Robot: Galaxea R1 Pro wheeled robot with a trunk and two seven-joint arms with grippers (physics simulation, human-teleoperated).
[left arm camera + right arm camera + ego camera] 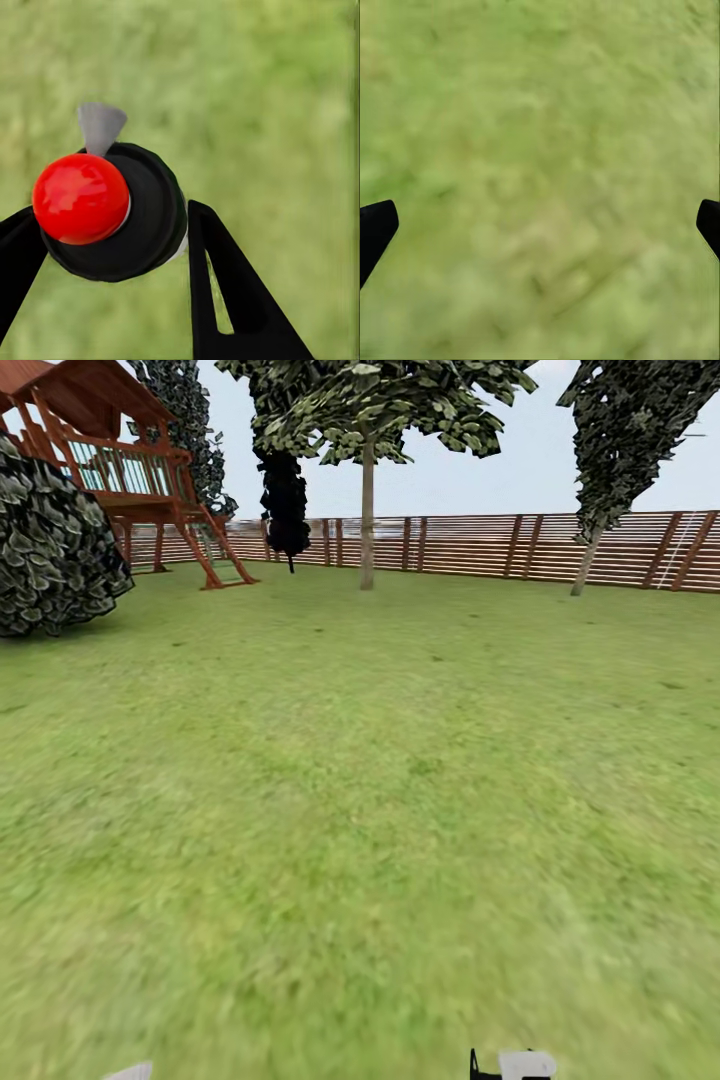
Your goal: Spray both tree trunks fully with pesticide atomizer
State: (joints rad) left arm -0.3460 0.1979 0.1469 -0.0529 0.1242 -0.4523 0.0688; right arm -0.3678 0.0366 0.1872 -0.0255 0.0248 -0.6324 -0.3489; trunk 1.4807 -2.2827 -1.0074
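The left gripper clamped the atomizer. The right gripper hung wide open, empty, over grass. A tree stood at twelve o'clock.

A back garden — lawn, slatted fence, wooden playhouse.

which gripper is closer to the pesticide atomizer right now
Left. The left gripper has its jaws closed around the pesticide atomizer, holding it above the grass. The right gripper hangs open over bare grass, holding nothing.
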